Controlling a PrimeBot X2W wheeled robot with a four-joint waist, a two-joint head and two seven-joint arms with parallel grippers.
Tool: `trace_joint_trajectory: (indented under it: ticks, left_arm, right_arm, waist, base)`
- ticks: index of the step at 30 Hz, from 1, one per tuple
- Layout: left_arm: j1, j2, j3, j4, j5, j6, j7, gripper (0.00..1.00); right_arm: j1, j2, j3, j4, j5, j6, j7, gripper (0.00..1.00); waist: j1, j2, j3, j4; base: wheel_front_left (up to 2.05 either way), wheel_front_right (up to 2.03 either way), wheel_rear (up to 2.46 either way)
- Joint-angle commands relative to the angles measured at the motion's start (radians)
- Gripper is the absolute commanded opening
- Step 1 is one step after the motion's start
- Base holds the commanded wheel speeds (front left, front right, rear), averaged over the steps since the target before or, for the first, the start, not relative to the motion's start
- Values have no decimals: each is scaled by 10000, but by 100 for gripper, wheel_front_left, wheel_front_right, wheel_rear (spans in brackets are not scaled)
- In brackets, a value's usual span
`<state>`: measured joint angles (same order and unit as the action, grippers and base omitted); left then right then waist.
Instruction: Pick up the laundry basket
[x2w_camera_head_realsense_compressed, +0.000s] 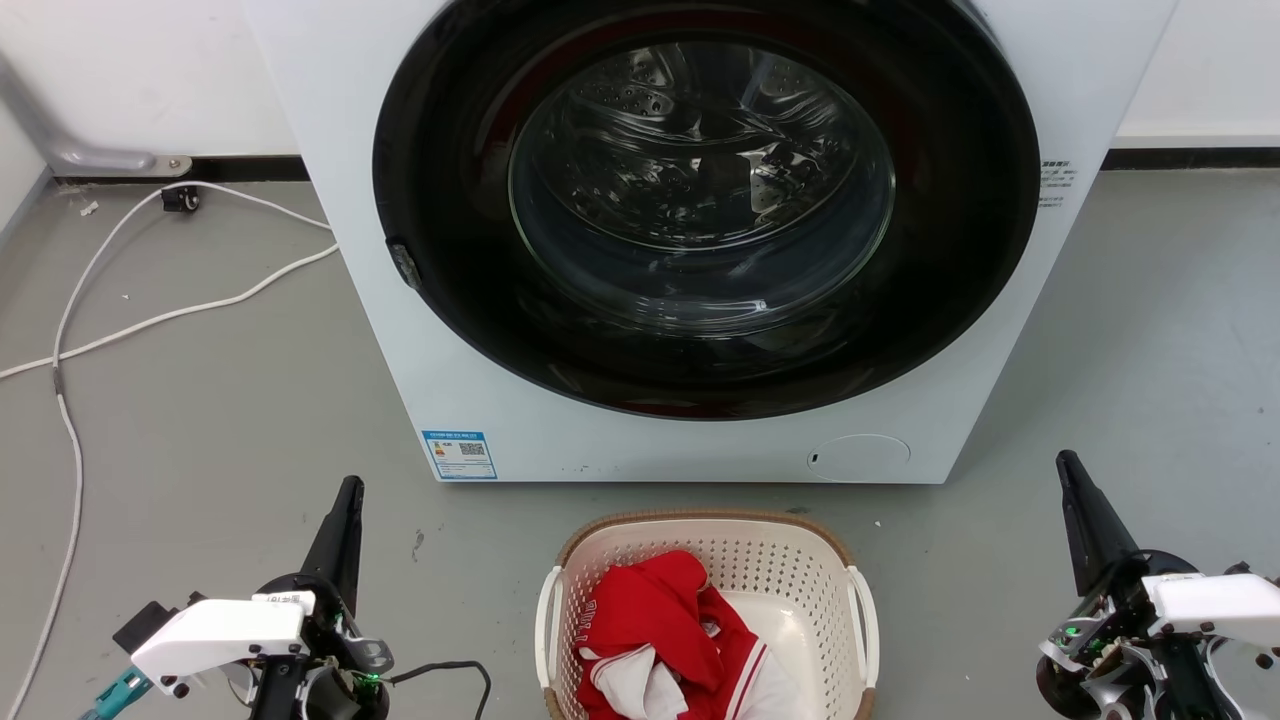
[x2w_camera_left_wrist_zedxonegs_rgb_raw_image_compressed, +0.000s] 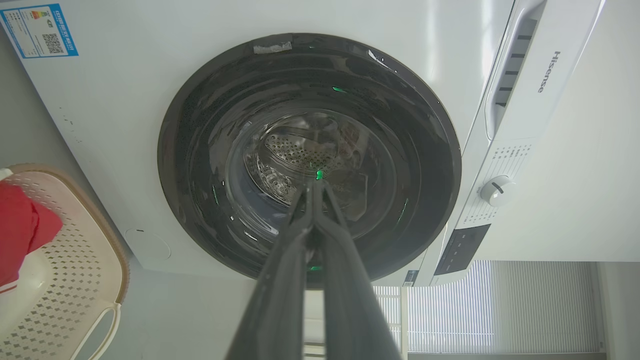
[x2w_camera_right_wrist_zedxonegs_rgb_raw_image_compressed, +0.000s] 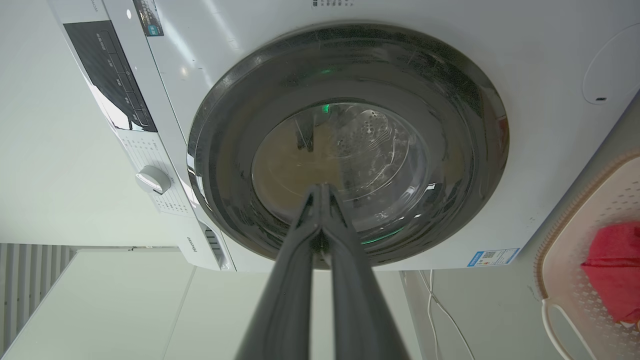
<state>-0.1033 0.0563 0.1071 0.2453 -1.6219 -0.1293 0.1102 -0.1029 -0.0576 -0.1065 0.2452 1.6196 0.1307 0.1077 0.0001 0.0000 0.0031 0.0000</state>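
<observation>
Lettering reading "Hisense" runs along the drawer (x2w_camera_left_wrist_zedxonegs_rgb_raw_image_compressed: 520, 65) front of the washer (x2w_camera_left_wrist_zedxonegs_rgb_raw_image_compressed: 125, 75) at the upper right of the left wrist view, above a white dial (x2w_camera_left_wrist_zedxonegs_rgb_raw_image_compressed: 496, 190) and a dark panel (x2w_camera_left_wrist_zedxonegs_rgb_raw_image_compressed: 460, 249). A blue label (x2w_camera_head_realsense_compressed: 459, 454) with a QR code and print too fine to read sits at the lower left of the washer's white front in the head view. The round door (x2w_camera_head_realsense_compressed: 450, 250) is glossy black with a glass bowl, and a perforated steel drum (x2w_camera_head_realsense_compressed: 700, 160) shows behind it. The basket (x2w_camera_head_realsense_compressed: 790, 575) stands on the grey floor (x2w_camera_head_realsense_compressed: 200, 450) just before the washer, bottom centre of the head view: cream perforated plastic, rounded corners, brown woven-look rim, white loop handles at both sides. In it lies a crumpled red and white garment (x2w_camera_head_realsense_compressed: 650, 620). The left gripper (x2w_camera_head_realsense_compressed: 350, 487) at lower left and the right gripper (x2w_camera_head_realsense_compressed: 1066, 460) at lower right flank the basket, well apart from it; each has its dark fingers pressed together, holding nothing
</observation>
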Motion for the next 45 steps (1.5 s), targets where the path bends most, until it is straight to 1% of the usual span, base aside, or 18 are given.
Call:
trace_joint_trajectory:
  ticks: [1, 26, 27, 32, 45]
  left_arm:
    - [-100, -16, 31, 13, 67, -37, 4, 0]
    - [-102, -30, 58, 12, 81, -37, 29, 0]
    - [-2, -19, 21, 2, 29, 0, 13, 100]
    - [339, -86, -17, 361, 11, 11, -10, 100]
    - [531, -80, -113, -203, 313, 7, -611, 100]
  right_arm:
    - [-111, 36, -19, 8, -28, 0, 51, 0]
    - [-114, 51, -42, 10, -52, 0, 61, 0]
    - [-1, 19, -25, 0, -13, 0, 31, 100]
    - [350, 67, 6, 351, -31, -2, 6, 100]
    - [574, 66, 286, -198, -583, -1, -594, 100]
  waist:
    - [-1, 0, 0, 0]
    - [-1, 0, 0, 0]
    - [0, 0, 0, 0]
    - [0, 0, -1, 0]
    - [0, 0, -4, 2]
  base:
    - [0, 0, 0]
    - [0, 0, 0]
    - [0, 0, 0]
    - [0, 0, 0]
    - [0, 0, 0]
